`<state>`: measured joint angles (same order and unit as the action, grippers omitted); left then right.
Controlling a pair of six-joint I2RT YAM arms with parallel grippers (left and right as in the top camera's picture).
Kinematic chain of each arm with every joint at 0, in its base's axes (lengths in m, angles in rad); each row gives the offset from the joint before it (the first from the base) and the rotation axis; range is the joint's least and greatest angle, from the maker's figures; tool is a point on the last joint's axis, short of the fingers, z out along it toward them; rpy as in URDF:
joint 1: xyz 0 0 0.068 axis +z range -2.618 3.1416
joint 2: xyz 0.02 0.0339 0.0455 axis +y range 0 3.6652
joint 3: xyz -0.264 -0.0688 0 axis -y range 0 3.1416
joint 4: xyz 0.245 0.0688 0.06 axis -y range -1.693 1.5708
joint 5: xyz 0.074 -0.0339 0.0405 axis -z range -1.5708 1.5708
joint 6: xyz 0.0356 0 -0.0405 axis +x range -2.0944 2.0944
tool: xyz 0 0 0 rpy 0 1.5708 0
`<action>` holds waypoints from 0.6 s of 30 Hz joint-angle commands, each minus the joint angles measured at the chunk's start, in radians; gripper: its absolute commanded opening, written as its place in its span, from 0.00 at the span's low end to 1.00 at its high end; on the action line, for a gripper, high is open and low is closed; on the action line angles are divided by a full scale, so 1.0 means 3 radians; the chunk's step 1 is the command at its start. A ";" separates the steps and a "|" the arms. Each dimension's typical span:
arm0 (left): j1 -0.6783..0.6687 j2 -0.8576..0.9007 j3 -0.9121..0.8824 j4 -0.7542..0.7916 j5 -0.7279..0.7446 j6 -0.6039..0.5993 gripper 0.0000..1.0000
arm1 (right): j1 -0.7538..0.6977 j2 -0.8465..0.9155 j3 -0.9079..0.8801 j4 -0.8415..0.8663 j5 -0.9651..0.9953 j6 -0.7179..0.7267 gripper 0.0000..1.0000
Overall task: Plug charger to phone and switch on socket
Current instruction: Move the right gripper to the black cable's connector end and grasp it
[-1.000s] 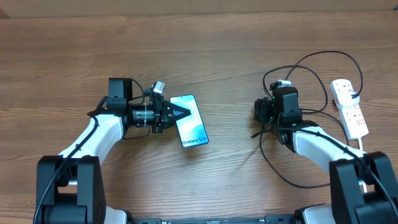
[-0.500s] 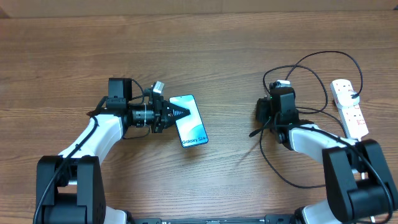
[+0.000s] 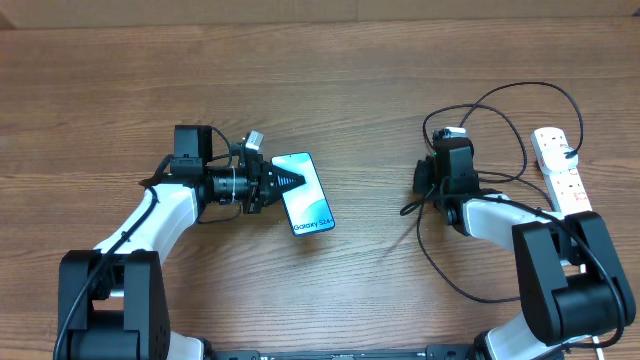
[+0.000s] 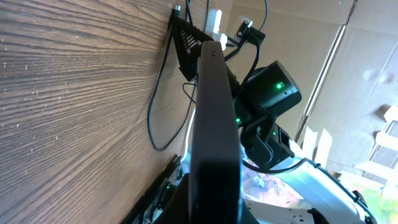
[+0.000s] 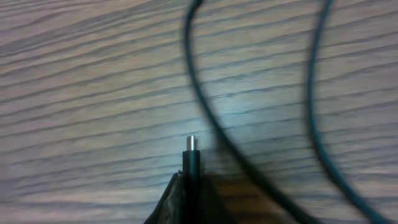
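Note:
The phone lies face up left of centre, light blue screen up. My left gripper is shut on its left long edge; in the left wrist view the phone runs edge-on out of the jaws as a dark slab. The charger's thin black cable loops across the right side. My right gripper is shut on the charger's small plug tip, whose metal end points out over the wood. The white socket lies at the far right, and the cable reaches its far end.
The cable's loose loops lie around and in front of the right arm. The socket's thick white cord runs toward the front right. Two blurred cable strands cross just past the held tip.
My right gripper has shut on the charger's plug tip and the right arm has turned a little. The left gripper and the phone have not moved.

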<state>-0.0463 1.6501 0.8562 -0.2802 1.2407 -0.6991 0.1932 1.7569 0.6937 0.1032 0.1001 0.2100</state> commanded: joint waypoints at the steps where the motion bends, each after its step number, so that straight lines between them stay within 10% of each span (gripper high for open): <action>1: -0.0022 0.0004 0.0053 0.0015 0.0093 -0.0027 0.04 | 0.0025 0.0167 -0.0102 -0.0247 -0.0650 0.0108 0.04; 18: -0.0022 0.0004 0.0053 0.0149 0.0172 0.0153 0.04 | 0.0025 -0.1129 0.0005 -0.1701 -0.2482 0.0080 0.04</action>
<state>-0.0463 1.6501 0.8562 -0.2550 1.2423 -0.6868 0.1947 1.5146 0.6926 -0.3862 -0.4572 0.2348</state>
